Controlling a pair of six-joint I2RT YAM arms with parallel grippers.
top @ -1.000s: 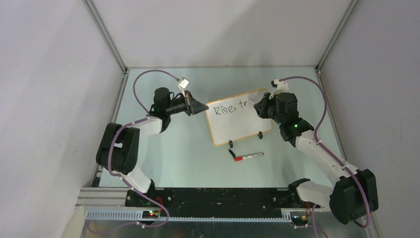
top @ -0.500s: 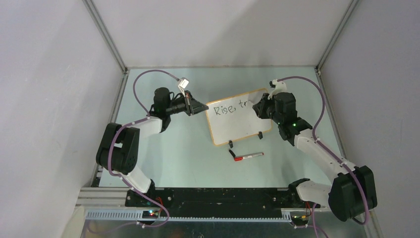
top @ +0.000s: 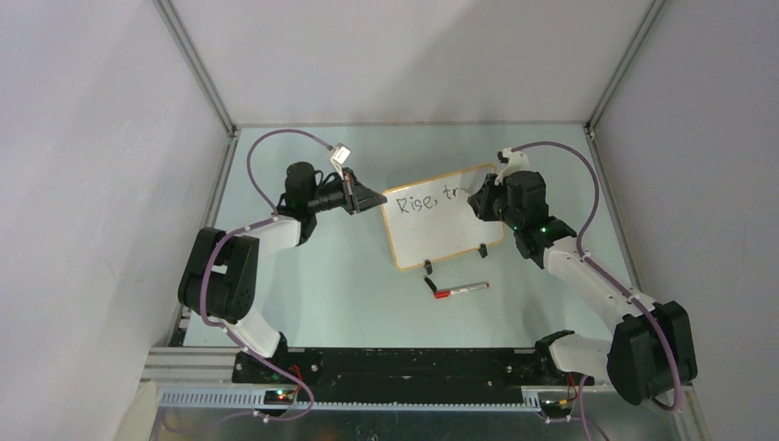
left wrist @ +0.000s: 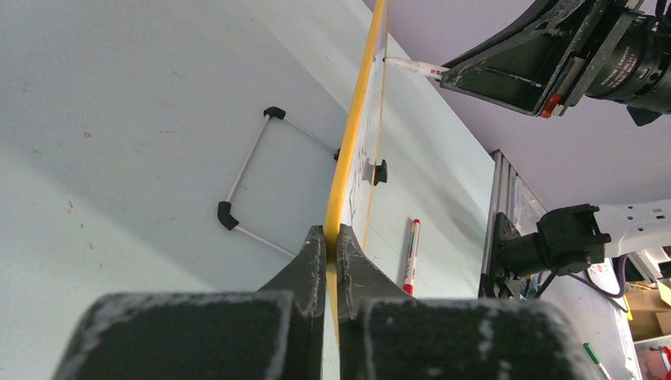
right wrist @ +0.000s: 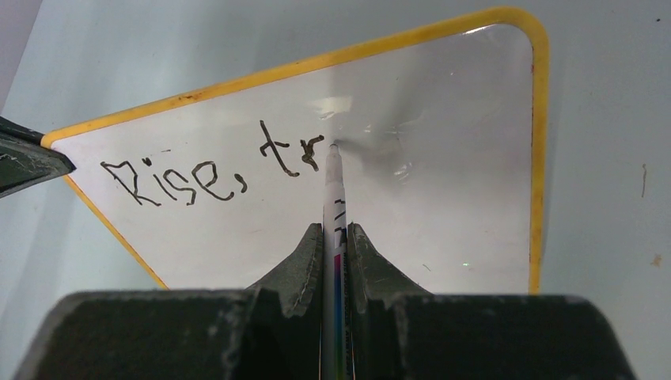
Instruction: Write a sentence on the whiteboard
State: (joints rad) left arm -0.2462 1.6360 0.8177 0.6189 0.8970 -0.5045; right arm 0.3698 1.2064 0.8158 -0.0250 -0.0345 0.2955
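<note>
— Left gripper clamped on left edge of orange-framed white whiteboard, centre frame; right gripper pinching white marker.
— Bare board right of black handwritten "Rise, tr"; letters unchanged, right forearm shifted slightly.

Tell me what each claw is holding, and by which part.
Left claw: the small yellow-framed whiteboard, pinched on its left edge frame. Right claw: a slim white marker, gripped by its barrel.
</note>
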